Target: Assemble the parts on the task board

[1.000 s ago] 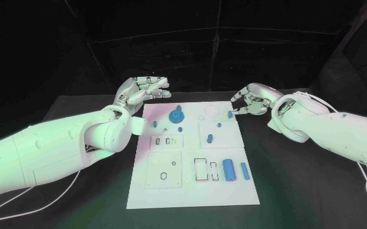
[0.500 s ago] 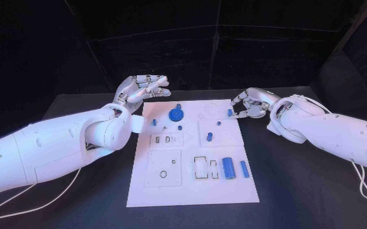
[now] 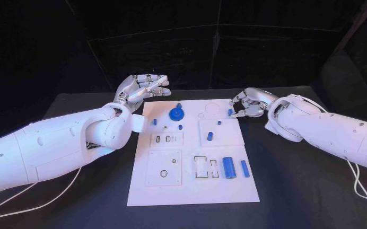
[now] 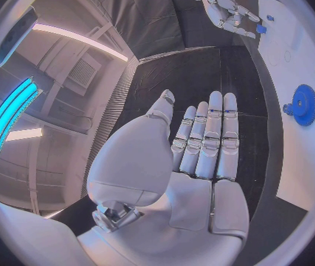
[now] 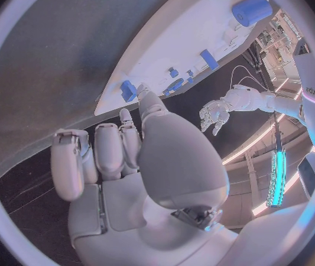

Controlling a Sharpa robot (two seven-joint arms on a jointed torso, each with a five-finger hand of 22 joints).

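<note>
The right hand (image 3: 248,103) sits at the far right edge of the task board (image 3: 191,186), fingers curled in toward a small blue peg (image 3: 229,112) standing there — whether they actually grip it I cannot tell. The left hand (image 3: 143,89) hovers off the board's far left corner, fingers held out and holding nothing. Other parts lie on the board: a blue gear (image 3: 176,115) at the far middle, a blue cylinder (image 3: 228,166) near right. To do this well, pinch the peg low and square — lift it straight, without tilting.
</note>
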